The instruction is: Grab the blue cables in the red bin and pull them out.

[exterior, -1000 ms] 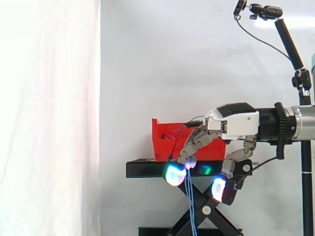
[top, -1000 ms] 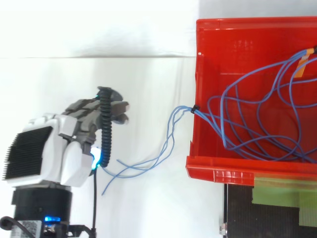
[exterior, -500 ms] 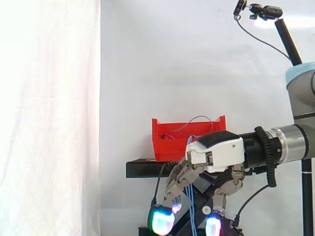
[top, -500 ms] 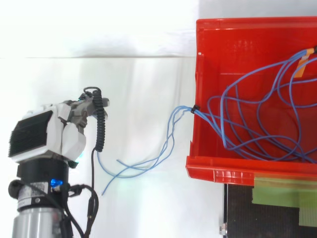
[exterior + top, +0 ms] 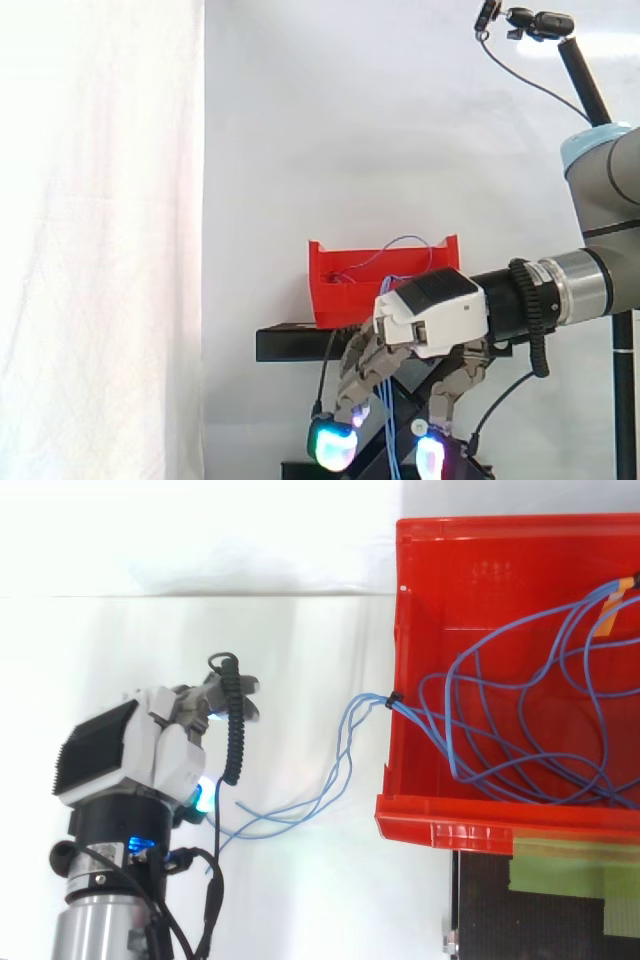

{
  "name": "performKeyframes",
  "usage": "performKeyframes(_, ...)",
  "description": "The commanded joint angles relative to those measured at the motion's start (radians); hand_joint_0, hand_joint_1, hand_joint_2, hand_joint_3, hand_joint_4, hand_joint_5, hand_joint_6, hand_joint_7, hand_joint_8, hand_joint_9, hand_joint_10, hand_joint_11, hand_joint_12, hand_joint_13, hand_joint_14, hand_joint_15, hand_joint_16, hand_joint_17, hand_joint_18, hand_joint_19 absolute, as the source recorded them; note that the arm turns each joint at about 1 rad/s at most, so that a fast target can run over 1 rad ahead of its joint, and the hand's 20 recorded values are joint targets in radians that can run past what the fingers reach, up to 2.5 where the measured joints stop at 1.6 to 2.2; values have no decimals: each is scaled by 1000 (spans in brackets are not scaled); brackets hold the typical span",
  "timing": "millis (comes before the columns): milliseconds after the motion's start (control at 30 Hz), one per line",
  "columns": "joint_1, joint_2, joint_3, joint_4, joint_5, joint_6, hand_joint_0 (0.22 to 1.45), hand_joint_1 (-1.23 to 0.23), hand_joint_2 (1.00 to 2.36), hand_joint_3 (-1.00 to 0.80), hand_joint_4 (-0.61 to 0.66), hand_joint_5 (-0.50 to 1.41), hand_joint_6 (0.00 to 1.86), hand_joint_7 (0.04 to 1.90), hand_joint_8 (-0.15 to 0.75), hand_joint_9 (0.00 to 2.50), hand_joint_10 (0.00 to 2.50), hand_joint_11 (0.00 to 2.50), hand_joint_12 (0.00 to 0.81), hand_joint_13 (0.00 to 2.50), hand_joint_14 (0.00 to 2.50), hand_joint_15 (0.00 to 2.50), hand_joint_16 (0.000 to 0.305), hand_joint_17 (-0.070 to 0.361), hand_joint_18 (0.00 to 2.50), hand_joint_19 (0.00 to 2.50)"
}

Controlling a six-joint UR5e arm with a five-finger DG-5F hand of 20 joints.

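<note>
Hand: closest to us in the side view, the hand [image 5: 430,315] hangs low in front of the black stand [image 5: 290,343]. It reaches below the stand's platform, with the back of the hand up and a bit tilted, on the arm [image 5: 600,290] coming in from the right.
Grip: the fingers [image 5: 350,385] are loosely bent and point down. The thumb [image 5: 448,385] is well apart from them and we see nothing clamped, so it's slack and spread.
Pads: the pads [image 5: 332,443] glow cyan-green on the finger side and whitish-pink on the thumb side.
Loose ends: in the side view the free ends of the blue cables [image 5: 388,430] drop straight down through the gap between the fingers and the thumb. We can't tell if they touch either one.
Same ends from above: they spill over the bin's wall and trail toward the hand [image 5: 150,750], ending just beside it.
Tie: a small black tie [image 5: 394,698] bunches the strands right where they cross the wall.
Red bin: the red bin [image 5: 440,830] sits on the stand, and most of the cable is inside it.
Bin from above: the cable lies in big loose loops over the floor of the bin, with an orange tag [image 5: 610,605] on a strand near the far corner.
Bin from the side: one loop arches up above the rim.
Stand from above: there's a green tape patch [image 5: 570,865] on its top, just beside the bin.
Background: a plain white wall [image 5: 100,250] is behind everything.
</note>
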Motion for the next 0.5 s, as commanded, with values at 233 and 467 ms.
performKeyframes(233, -27, 1, 23, -47, -3, -70, 745, -990, 1000, -1000, 245, 589, 12, 486, 279, 809, 22, 953, 379, 805, 23, 682, 46, 104, 574, 508)
performKeyframes(467, -37, 1, 68, -104, -4, -105, 747, -990, 1000, -1000, 245, 593, 12, 479, 276, 808, 22, 945, 380, 805, 22, 682, 46, 104, 576, 512)
